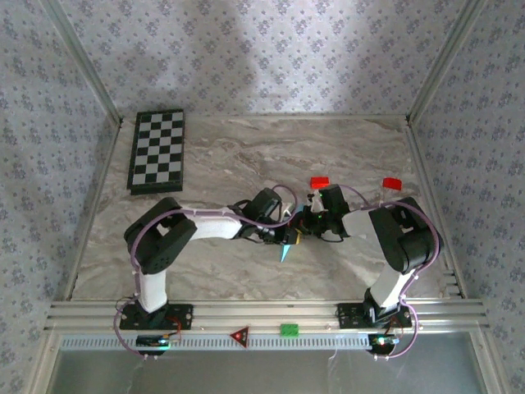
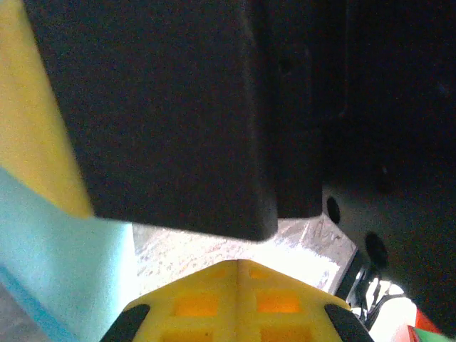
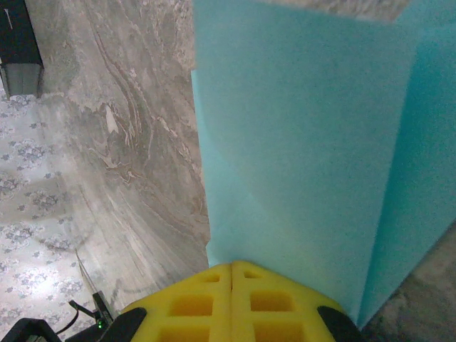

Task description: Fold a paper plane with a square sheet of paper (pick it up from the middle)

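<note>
Paper plane (image 1: 285, 248) is up between the two grippers around the middle of the marble table (image 1: 246, 156), a bit toward the near edge; from the top camera you really just get a small light cyan pointed bit poking down toward the arm bases; biggest things next: the left arm (image 1: 164, 242) reaches in from the left and the right arm (image 1: 402, 238) bends in from the right, so both wrists meet over the centre; a black and white chessboard (image 1: 156, 152) lies flat at the far left, well apart from all that; right gripper (image 3: 233, 265) has its yellow fingers (image 3: 192, 306) pressed together and clamped on the paper, with folded cyan panels rising straight out of the seam; left gripper (image 2: 239, 262) is also closed, yellow fingers meeting tip to tip, the cyan sheet just beside them on the left, and honestly can't tell if it's pinching any paper; two small red blocks (image 1: 319, 181) sit on the table just beyond the grippers.
</note>
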Robot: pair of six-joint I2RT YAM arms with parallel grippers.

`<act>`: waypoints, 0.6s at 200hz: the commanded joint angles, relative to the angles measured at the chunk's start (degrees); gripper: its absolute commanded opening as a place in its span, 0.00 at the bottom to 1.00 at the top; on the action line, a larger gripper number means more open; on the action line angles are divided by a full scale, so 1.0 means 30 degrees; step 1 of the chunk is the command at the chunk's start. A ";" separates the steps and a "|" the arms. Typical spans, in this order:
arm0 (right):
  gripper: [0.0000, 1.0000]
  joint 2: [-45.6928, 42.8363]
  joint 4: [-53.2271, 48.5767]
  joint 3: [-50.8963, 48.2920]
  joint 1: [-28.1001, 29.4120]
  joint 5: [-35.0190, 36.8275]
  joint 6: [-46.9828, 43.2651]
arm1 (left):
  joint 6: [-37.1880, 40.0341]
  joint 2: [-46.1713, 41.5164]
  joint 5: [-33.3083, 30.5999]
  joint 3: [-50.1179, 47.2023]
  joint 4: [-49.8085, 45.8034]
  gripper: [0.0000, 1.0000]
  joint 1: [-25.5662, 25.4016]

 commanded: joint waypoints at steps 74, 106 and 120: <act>0.02 0.1068 -0.3099 -0.0584 -0.0114 0.2679 -0.0532 | 0.1339 0.1015 0.0032 0.0109 -0.1743 0.00 -0.0287; 0.02 0.1053 -0.3107 -0.0604 -0.0144 0.2735 -0.0573 | 0.1321 0.0788 0.0025 -0.0505 -0.1547 0.00 -0.0345; 0.02 0.1085 -0.3130 -0.0616 -0.0179 0.2723 -0.0585 | 0.1305 0.0665 0.0008 -0.0784 -0.1500 0.00 -0.0400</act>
